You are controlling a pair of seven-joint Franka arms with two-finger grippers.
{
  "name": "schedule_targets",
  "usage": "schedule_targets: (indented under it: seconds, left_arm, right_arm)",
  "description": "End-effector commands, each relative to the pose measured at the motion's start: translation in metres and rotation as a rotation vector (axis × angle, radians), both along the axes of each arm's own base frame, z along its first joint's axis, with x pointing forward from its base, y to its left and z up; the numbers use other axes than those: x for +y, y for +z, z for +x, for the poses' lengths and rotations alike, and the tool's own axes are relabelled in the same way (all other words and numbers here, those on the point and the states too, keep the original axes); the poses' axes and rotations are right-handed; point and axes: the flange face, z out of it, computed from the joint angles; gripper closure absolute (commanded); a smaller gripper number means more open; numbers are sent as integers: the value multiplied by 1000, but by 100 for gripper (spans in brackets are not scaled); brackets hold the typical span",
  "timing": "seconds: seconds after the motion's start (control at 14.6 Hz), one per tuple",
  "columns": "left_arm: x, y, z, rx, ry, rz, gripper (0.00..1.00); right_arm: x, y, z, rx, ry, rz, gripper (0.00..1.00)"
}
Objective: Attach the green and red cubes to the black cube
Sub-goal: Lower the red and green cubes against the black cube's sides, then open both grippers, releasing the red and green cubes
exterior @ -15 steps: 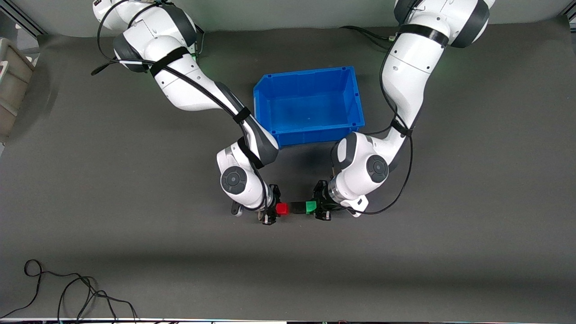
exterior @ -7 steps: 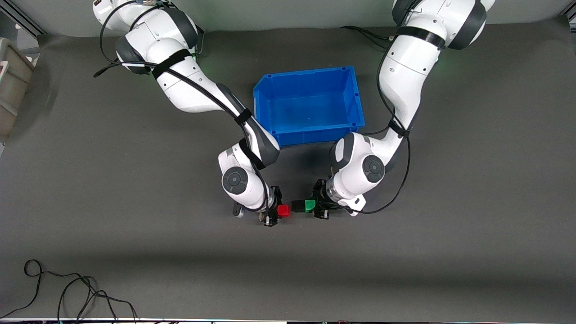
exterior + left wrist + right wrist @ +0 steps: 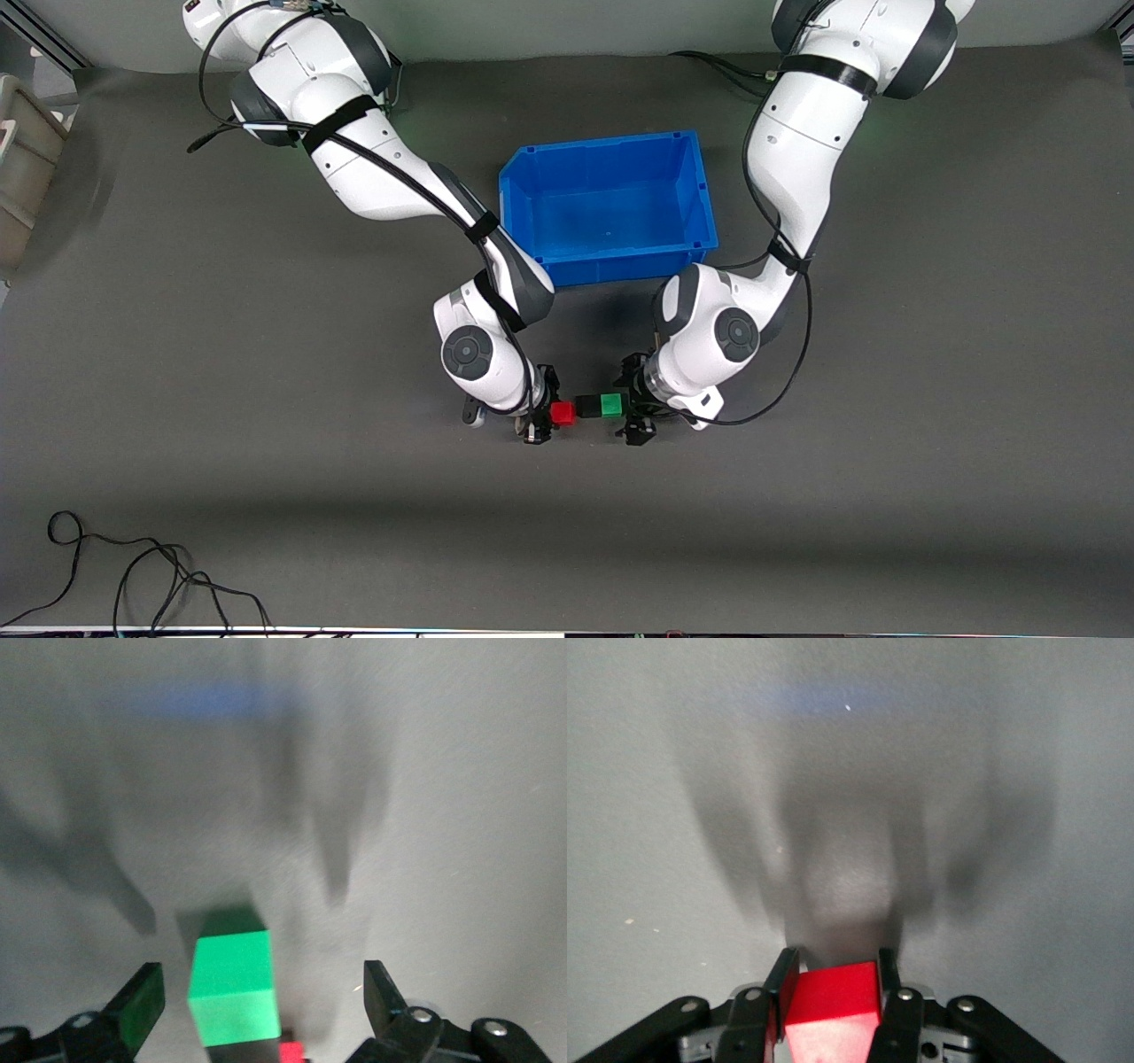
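The red cube [image 3: 562, 413], the black cube [image 3: 587, 407] and the green cube [image 3: 610, 405] form one touching row, nearer the front camera than the bin, with the black cube in the middle. My right gripper [image 3: 542, 410] is shut on the red cube [image 3: 831, 1001], its fingers [image 3: 782, 988] pressed against two of its sides. My left gripper [image 3: 627, 406] is open at the green end. Its fingers [image 3: 142, 1001] stand apart from the green cube [image 3: 232, 988] on both sides. A sliver of the red cube [image 3: 292, 1052] shows past the green one.
A blue bin [image 3: 620, 264] stands farther from the front camera than the cubes, between the two arms. A beige container [image 3: 22, 168] sits at the right arm's end of the table. A black cable [image 3: 133, 576] lies near the front edge.
My left gripper has opened and let go of the green cube. The right gripper has brought the red cube slightly toward the black cube, and the gap between them has closed.
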Motion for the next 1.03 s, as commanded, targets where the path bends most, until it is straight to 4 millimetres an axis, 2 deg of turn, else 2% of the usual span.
schedule_targets:
  seconds: [0.0, 0.07, 0.21, 0.34, 0.62, 0.69, 0.75, 0.82, 0.96]
  left_arm:
    - [30, 18, 17, 38, 10, 20, 0]
    - [41, 26, 22, 45, 7, 28, 0]
    - [77, 46, 38, 54, 20, 27, 0]
    - [103, 68, 44, 78, -24, 21, 0]
    - [182, 102, 57, 121, -105, 7, 0]
    - [204, 107, 58, 135, -144, 1, 0]
    - [226, 113, 59, 139, -184, -6, 0]
    - [251, 123, 59, 134, -219, -10, 0]
    - [295, 139, 57, 130, -304, 38, 0]
  right_arm:
    - [13, -1, -4, -15, 1, -17, 100]
    - [13, -1, -4, -14, 2, -19, 100]
    - [12, -2, -4, -11, 7, -23, 100]
    - [11, -4, -4, -14, 14, -33, 100]
    - [0, -6, 2, -29, 32, -58, 100]
    - [-5, -5, 6, -31, 24, -58, 79]
    - [-6, -3, 7, -35, 30, -56, 50]
    - [-4, 1, 7, -44, 52, -56, 7]
    - [-5, 9, 10, -56, 75, -50, 4]
